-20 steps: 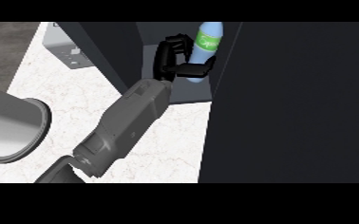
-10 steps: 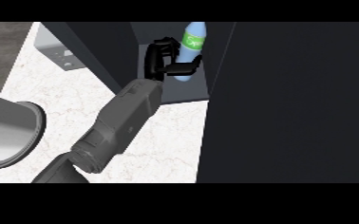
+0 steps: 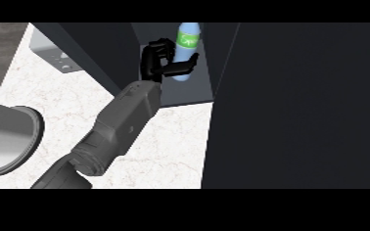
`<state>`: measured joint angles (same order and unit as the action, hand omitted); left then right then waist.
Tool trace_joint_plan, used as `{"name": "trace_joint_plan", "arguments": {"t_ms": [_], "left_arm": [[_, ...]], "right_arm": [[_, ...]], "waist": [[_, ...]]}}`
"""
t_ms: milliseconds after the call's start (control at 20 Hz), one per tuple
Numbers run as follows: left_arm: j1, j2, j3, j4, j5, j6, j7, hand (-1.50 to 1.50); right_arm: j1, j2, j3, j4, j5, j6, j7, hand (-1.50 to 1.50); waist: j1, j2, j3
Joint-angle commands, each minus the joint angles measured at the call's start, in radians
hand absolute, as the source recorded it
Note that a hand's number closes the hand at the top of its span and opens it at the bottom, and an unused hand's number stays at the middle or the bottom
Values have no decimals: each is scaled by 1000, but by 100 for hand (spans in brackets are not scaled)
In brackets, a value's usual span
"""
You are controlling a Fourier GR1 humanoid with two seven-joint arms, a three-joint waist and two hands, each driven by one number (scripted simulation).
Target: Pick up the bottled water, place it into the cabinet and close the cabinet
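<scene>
We're in a kitchen. Evidence: white marble-veined desk (image 3: 170, 142) as the worktop, with a round steel basin (image 3: 14, 137) at the left edge, looks like a sink or a pot, can't tell which. Dark cabinet (image 3: 289, 107) fills the right side, its open compartment sits at desk level. Grey metal fixture (image 3: 52, 54) at upper left on the desk beside the cabinet, too small to identify. We see home-style fittings, no lab or workshop gear.
</scene>
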<state>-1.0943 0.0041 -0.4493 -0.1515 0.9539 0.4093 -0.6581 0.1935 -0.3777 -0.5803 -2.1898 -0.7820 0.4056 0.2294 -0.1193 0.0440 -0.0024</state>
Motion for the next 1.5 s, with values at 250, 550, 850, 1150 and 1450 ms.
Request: {"name": "trace_joint_plan", "arguments": {"t_ms": [250, 550, 850, 1150, 1450], "left_arm": [[-34, 11, 80, 63, 49, -57, -40, 150], [-64, -2, 73, 101, 33, -50, -31, 150], [-82, 19, 75, 121, 27, -39, -71, -150], [-98, -3, 80, 135, 27, -23, -71, -150], [-101, -3, 52, 150, -6, -3, -86, -150]], "right_arm": [[16, 30, 5, -8, 8, 14, -13, -150], [-26, 6, -6, 36, 13, 18, -22, -150], [-20, 21, 11, 3, 5, 16, -16, -150], [-22, 25, 22, 15, 19, 27, -17, -150], [-33, 5, 16, 18, 7, 42, -15, -150]], "waist": [[-16, 5, 0], [-12, 13, 1], [-26, 18, 0], [-29, 21, 0], [-43, 18, 1]]}}
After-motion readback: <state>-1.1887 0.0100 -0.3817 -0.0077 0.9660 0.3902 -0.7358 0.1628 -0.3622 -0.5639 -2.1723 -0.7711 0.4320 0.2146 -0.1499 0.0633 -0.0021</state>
